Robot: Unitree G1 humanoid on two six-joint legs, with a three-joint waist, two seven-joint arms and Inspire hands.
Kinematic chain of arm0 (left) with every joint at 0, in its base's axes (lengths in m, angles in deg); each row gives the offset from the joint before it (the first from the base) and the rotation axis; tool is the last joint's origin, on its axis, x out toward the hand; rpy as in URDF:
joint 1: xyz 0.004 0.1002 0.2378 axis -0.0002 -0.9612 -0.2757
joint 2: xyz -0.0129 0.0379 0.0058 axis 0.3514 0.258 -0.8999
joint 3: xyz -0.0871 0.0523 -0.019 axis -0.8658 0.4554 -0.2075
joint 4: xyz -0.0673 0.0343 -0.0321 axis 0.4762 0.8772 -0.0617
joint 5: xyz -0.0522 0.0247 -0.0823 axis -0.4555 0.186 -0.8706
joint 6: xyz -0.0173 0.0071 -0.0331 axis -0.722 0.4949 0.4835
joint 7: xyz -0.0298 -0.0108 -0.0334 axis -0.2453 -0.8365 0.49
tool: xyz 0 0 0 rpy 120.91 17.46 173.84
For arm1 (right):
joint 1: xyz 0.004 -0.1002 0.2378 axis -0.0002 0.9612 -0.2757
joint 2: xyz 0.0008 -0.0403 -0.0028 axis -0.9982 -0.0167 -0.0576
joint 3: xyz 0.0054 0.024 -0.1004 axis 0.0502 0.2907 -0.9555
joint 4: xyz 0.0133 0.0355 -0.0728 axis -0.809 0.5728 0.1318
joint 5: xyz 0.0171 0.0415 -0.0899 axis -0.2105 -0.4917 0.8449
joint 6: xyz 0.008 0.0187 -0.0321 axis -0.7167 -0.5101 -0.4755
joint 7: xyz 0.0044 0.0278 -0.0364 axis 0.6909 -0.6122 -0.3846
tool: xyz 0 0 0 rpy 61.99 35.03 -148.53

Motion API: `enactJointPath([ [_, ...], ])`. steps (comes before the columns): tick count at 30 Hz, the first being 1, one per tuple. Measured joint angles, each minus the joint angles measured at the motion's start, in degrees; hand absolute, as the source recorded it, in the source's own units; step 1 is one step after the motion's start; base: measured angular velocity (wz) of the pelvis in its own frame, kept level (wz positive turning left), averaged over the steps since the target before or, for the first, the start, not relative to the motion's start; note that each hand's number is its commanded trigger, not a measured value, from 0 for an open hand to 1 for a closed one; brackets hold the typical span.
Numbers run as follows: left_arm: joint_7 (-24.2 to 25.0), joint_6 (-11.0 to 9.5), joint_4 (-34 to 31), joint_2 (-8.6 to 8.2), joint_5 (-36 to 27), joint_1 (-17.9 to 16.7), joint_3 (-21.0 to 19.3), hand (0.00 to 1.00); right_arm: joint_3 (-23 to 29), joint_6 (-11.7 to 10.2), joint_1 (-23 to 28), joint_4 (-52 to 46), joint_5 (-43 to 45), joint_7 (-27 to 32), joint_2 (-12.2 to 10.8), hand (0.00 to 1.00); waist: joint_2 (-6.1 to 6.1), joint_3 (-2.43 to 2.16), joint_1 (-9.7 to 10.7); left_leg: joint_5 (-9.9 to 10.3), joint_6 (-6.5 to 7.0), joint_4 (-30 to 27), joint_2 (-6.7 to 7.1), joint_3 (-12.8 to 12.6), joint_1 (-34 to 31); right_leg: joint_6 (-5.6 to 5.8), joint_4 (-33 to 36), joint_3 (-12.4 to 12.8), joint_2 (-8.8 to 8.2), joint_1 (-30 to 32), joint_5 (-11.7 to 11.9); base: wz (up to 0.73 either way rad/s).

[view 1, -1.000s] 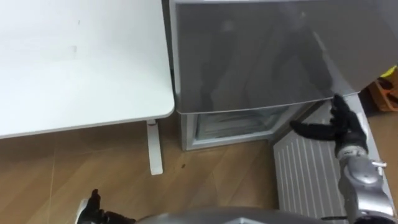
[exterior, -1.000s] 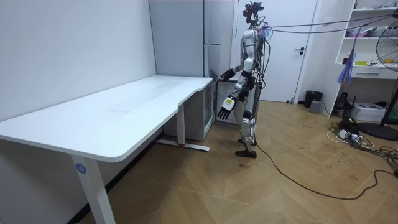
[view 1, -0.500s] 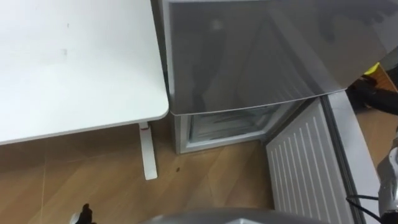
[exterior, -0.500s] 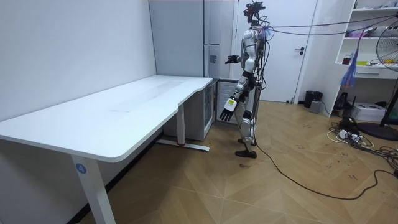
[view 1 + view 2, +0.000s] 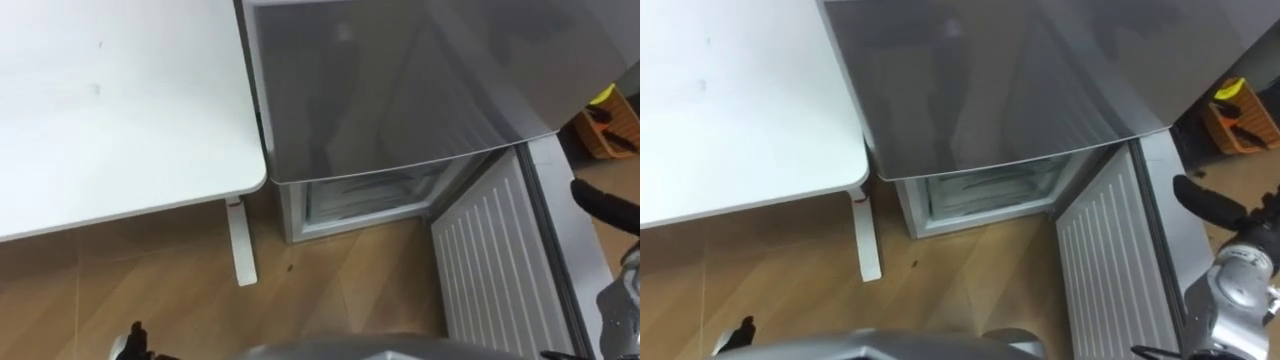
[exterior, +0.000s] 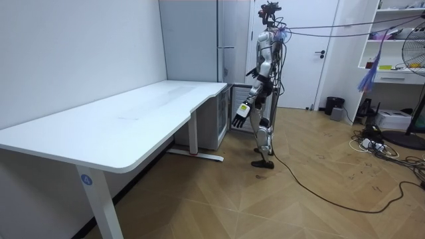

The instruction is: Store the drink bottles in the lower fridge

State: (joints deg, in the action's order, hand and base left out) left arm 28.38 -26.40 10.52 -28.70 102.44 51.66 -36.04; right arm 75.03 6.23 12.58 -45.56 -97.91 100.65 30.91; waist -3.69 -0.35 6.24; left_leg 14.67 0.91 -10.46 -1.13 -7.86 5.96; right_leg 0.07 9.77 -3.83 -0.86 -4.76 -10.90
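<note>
Lower fridge point(image 5: 365, 195) stands at 12 o'clock, its door point(image 5: 490, 270) open toward 4 o'clock. The right hand point(image 5: 1207, 206), fingers straight and empty, hovers at 3 o'clock. The left hand point(image 6: 240, 119) hangs relaxed. The door probably needs pushing fully wide before loading.

Fridge point(image 5: 400, 90) gry; door lining point(image 5: 490, 270) wht, ribbed; desk point(image 5: 120, 110) wht; floor point(image 5: 120, 285) brn herringbone wood

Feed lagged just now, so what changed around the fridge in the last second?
The right hand drew back from the edge of the lower fridge door toward the body, fingers straight, holding nothing. The door stays open, and the left hand hangs at the side as before.
</note>
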Motion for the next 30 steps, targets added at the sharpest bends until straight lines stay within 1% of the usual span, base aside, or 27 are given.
enactJointPath([
  [2, 0.0, 0.0, -0.4, 0.00, 0.0, 0.1, 0.0, 0.00, 0.8, 0.1, -0.1, 3.0, -1.9, 0.0, 0.3, 0.00, -0.30, -0.13, 0.0, 0.0, 0.00, 0.0, -0.01, 0.0, 0.2, 0.00, 0.0, -0.1, 0.00, -0.2, 0.0, 0.00],
  [4, 0.0, 0.6, -0.2, -0.02, 0.0, -0.1, 0.0, 0.00, 1.2, 1.1, -0.1, 6.1, -3.5, 0.0, 0.5, 0.00, -0.54, -0.21, 0.0, 0.0, 0.00, 0.0, -0.01, 0.0, 0.3, 0.00, 0.0, 0.0, 0.00, -0.2, 0.0, -0.02],
  [9, -0.3, 0.8, -0.1, -0.01, 0.0, -0.2, 0.1, 0.00, 1.2, 2.0, -0.1, 11.5, -3.9, -0.3, 0.5, 0.00, -0.49, -0.16, 0.3, 0.0, 0.00, 0.0, -0.02, -0.2, 0.5, -0.01, 0.1, 0.4, 0.05, -0.3, 0.0, -0.02],
  [12, -0.4, 0.8, -0.1, 0.00, 0.0, -0.6, 0.1, 0.00, 1.2, 2.2, -0.1, 11.8, -4.9, -0.3, 0.5, 0.00, -0.45, 0.14, 0.4, 0.0, 0.00, 0.0, -0.07, -0.6, 0.6, -0.01, 0.2, 0.9, 0.11, -0.1, 0.0, -0.08],
  [16, -0.2, 0.8, -0.1, -0.04, 0.0, -0.2, 0.1, 0.00, 1.0, 2.2, 0.0, 13.2, -6.6, -1.0, 0.5, 0.00, -0.12, 0.24, 1.1, 0.0, -0.01, 0.4, -0.17, -0.8, 0.6, -0.01, 0.3, 0.8, 0.16, -0.1, 0.0, 0.00],
  [22, 0.7, 0.8, -0.1, 0.00, 0.0, 0.2, 0.1, 0.00, 0.9, 2.2, 0.2, 13.3, -6.6, -2.6, 0.5, 0.00, 0.14, 0.20, 1.2, 0.0, -0.02, 0.6, -0.24, -1.2, 0.6, -0.06, 0.4, 1.1, 0.27, 0.3, 0.1, -0.04],
  [24, 0.8, 0.8, -0.1, -0.02, 0.0, 0.3, 0.1, 0.00, 0.8, 2.2, 0.2, 13.2, -6.4, -2.8, 0.5, 0.00, 0.13, 0.19, 0.9, 0.0, -0.02, 0.6, -0.26, -1.7, 0.6, -0.06, 0.9, 1.5, 0.32, 0.9, 0.0, -0.12],
  [27, 0.8, 0.8, -0.2, -0.03, 0.0, 0.5, 0.2, 0.00, -1.0, 2.2, 1.0, 11.8, -6.0, -3.1, 0.5, 0.00, 0.04, 0.10, 0.6, 0.0, -0.02, 0.6, -0.25, -2.8, 0.7, -0.04, 0.9, 2.2, 0.32, 1.1, 0.1, -0.15],
  [29, 0.7, 0.6, -0.1, 0.02, 0.1, 1.6, 0.7, 0.00, -2.4, 1.7, 1.8, 11.4, -5.1, -3.2, 0.3, 0.00, 0.09, -0.10, 0.1, 0.0, -0.02, 0.7, -0.24, -3.1, 0.7, 0.03, 0.9, 2.8, 0.36, 1.3, 0.1, -0.09],
  [30, 0.7, 0.5, 0.0, 0.02, 0.0, 1.8, 0.9, 0.00, -2.9, 1.7, 1.8, 11.4, -4.7, -3.2, 0.3, 0.00, 0.02, -0.10, 0.0, 0.0, -0.01, 0.7, -0.24, -3.2, 0.7, 0.04, 0.9, 2.9, 0.37, 1.4, 0.1, -0.12],
])
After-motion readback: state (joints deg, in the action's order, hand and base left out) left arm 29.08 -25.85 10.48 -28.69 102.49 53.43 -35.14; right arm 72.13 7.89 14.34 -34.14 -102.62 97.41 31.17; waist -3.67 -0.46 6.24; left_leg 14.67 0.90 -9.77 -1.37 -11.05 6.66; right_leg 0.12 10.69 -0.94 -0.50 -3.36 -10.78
